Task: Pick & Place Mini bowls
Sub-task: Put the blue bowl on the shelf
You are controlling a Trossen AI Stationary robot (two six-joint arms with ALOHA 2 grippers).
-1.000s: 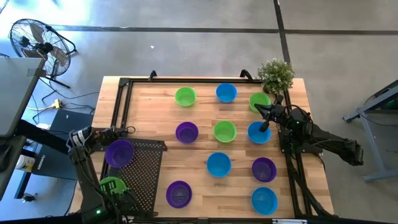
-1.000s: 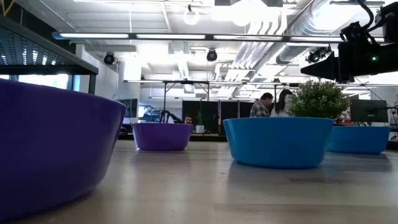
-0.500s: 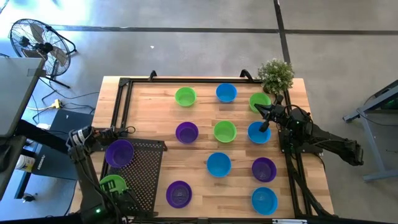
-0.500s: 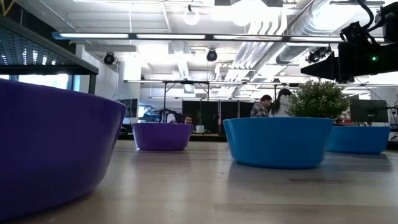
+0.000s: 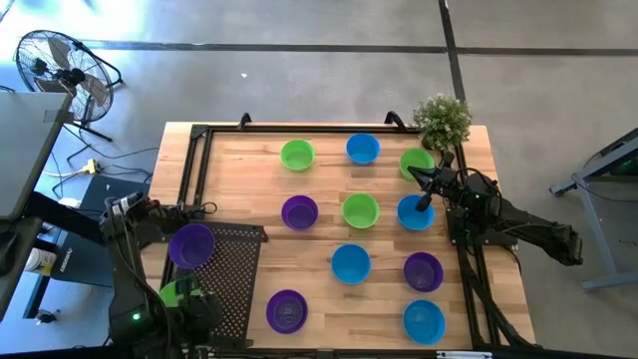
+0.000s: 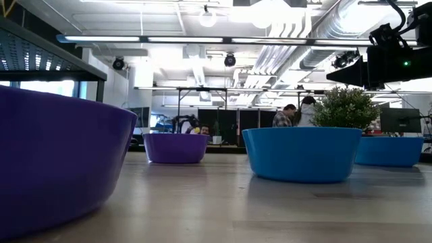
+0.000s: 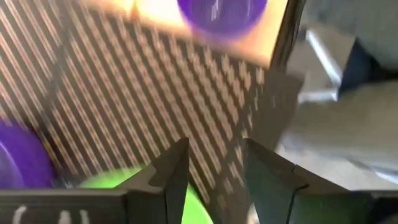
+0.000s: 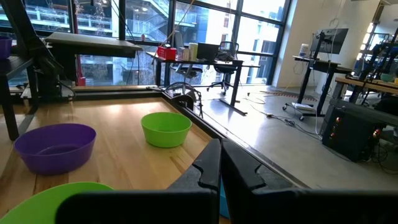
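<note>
Several mini bowls in purple, green and blue stand on the wooden table (image 5: 329,299). A purple bowl (image 5: 190,244) and a green bowl (image 5: 175,293) sit on the black mesh tray (image 5: 237,274) at the near left. My left gripper (image 7: 214,149) hangs open over the tray, just above the green bowl (image 7: 115,183), touching nothing. The tray's purple bowl (image 7: 18,163) shows beside it. My right gripper (image 8: 219,155) rests shut at the table's right side (image 5: 412,173), near a blue bowl (image 5: 415,212).
A small potted plant (image 5: 442,120) stands at the far right corner. A black frame (image 5: 199,135) runs along the table's edges. In the low view a purple bowl (image 6: 54,162) and a blue bowl (image 6: 302,154) stand close. People sit in the room behind.
My left arm has risen and shifted a little toward the table's middle above the tray. The green bowl and the purple bowl stay in place on the mesh.
</note>
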